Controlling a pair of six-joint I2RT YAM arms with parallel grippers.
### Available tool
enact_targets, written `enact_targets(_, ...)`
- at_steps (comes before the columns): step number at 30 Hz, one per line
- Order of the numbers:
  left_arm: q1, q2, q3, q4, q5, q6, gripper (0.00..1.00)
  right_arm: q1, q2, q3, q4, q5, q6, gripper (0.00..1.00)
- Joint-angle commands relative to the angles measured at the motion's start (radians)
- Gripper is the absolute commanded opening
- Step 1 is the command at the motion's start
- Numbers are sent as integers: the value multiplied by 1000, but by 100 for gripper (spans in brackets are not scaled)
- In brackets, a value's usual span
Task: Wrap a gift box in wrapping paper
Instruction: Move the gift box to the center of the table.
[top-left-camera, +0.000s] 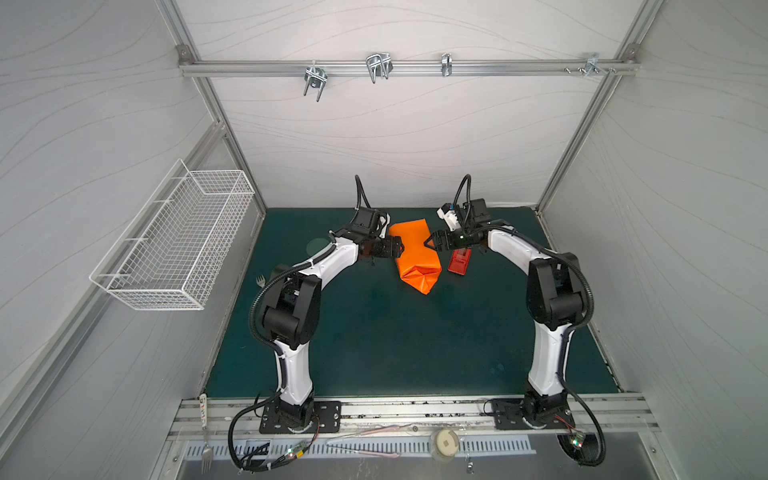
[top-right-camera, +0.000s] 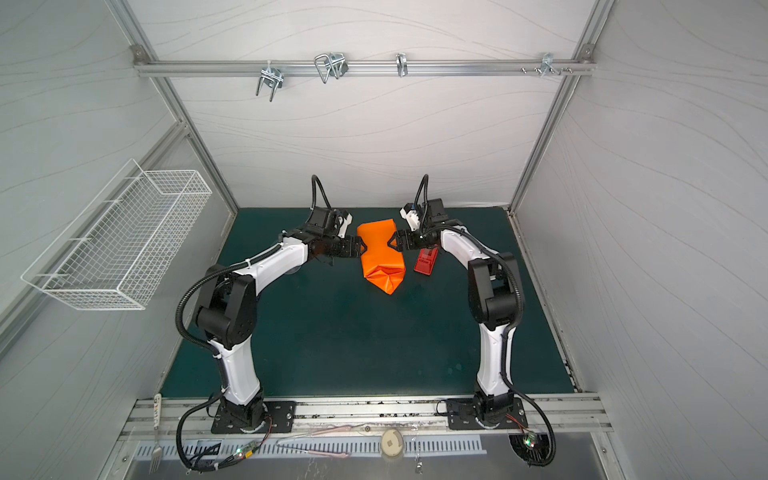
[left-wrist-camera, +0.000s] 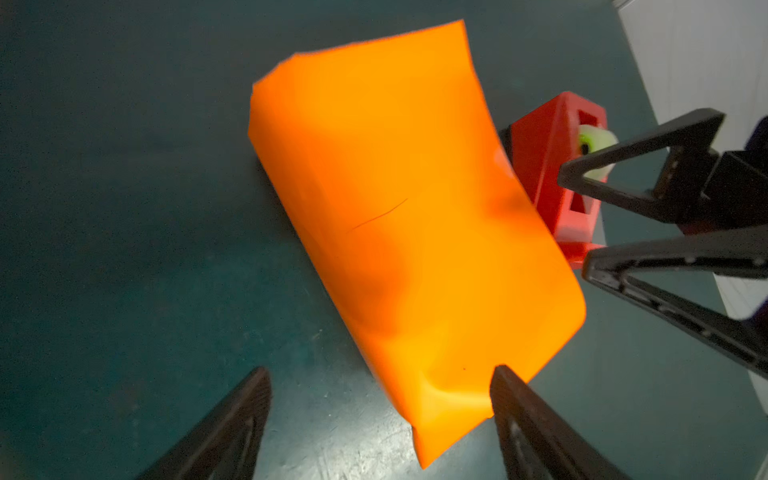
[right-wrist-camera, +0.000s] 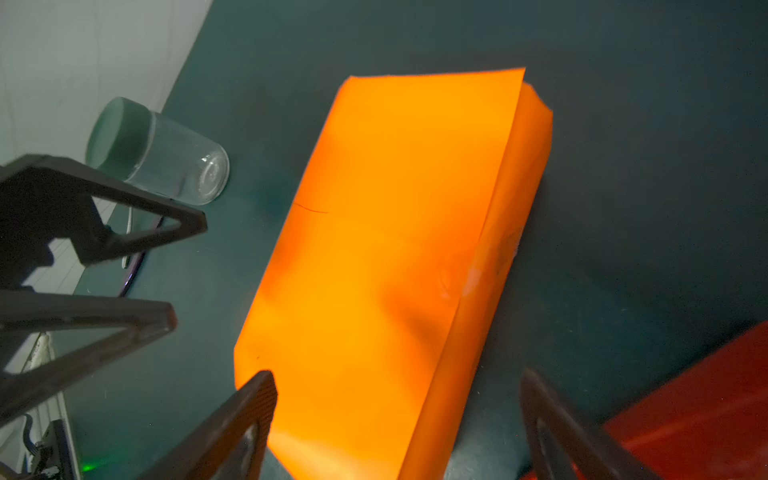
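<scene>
The left claw stood wide open and empty, its tips just beside the paper. The paper lay on the mat between both claws, folded into a tube, its near end creased to a point. The box did not show and was presumably inside. The right claw faced the tube from the other side, also spread wide and holding nothing. Flanking it so likely let either claw pinch a flap. The dispenser sat just beside the paper, handy for taping.
</scene>
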Motion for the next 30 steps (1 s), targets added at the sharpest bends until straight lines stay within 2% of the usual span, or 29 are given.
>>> enact_targets(1, 10, 89, 108, -114, 48, -132, 82, 30, 61, 65, -106, -24, 69, 91)
enact_targets(8, 9, 146, 146, -96, 176, -165, 73, 52, 58, 42, -121, -108, 77, 89)
enact_targets(14, 8, 52, -9, -64, 230, -155, 68, 83, 5, -30, -118, -185, 72, 87)
enact_targets(21, 7, -80, -204, -114, 280, -116, 68, 141, -145, -228, -59, -203, 52, 88)
enact_targets(23, 11, -103, -234, -145, 270, -92, 70, 147, -211, -317, -19, -161, 48, 91)
enact_targets(25, 23, -119, -248, -175, 238, -58, 72, 140, -280, -386, 10, -55, 14, 94)
enact_targets(28, 48, -165, -274, -178, 177, 13, 77, 109, -381, -430, 5, 118, -144, 96)
enact_targets(30, 51, -209, -281, -186, 128, 97, 80, 104, -478, -464, 13, 204, -341, 95)
